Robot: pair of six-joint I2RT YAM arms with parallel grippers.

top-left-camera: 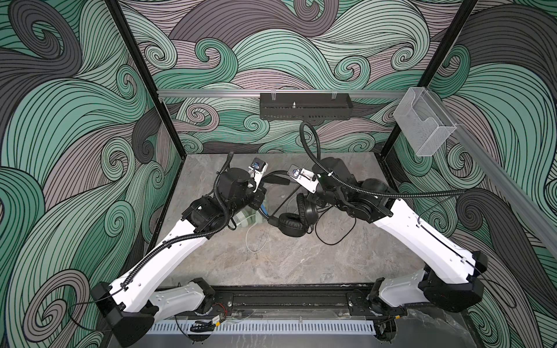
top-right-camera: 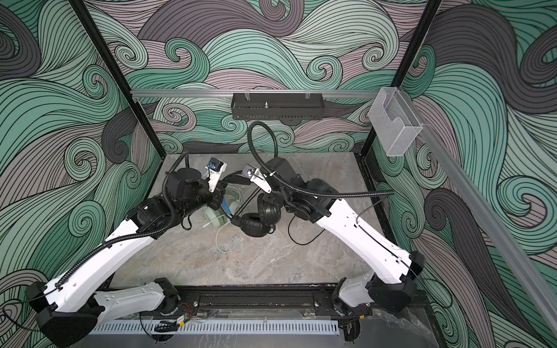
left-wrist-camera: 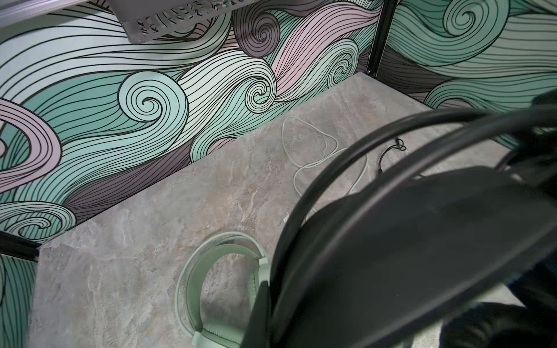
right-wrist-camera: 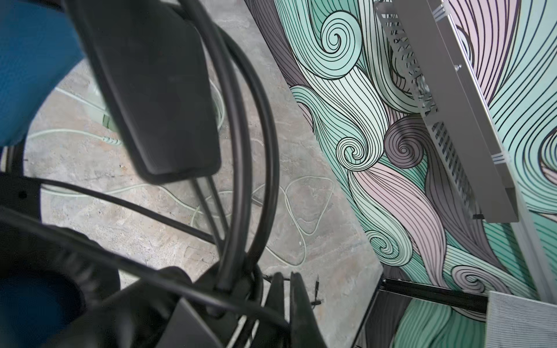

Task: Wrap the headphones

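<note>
Nearest the lens in the left wrist view is the black headset (left-wrist-camera: 422, 241), its padded headband and wire hoops filling the frame. In both top views it is raised between the two arms, with its ear cups (top-left-camera: 291, 225) well above the table and the band arching towards the back wall. The blue inner headband (right-wrist-camera: 30, 60) shows large in the right wrist view.

The stone-patterned table (top-left-camera: 286, 265) carries the rest. The mint-green headset (left-wrist-camera: 196, 292) lies flat on it, just beside the black one on the left arm's side and partly under that arm. Its white cable (left-wrist-camera: 284, 132) sprawls in loose loops. The black cable (top-left-camera: 331, 243) lies in a slack loop under the right arm, and its jack plug (right-wrist-camera: 316, 283) rests on the table.

The left gripper (top-left-camera: 259, 201) is clenched, and it seems to clamp the blue band, though the contact is hidden. The right gripper (right-wrist-camera: 286, 301) is pressed shut beside the cup. A thin black cord passes its fingertips, and I cannot tell whether it is pinched.

My reading is that winding the black cable is the step in hand and is barely started. The mint set is not yet touched. The next move calls for a sure pinch on the black cord by the right arm. That arm would then carry the cord round the band while the left arm holds steady, keeping clear of the white loops
</note>
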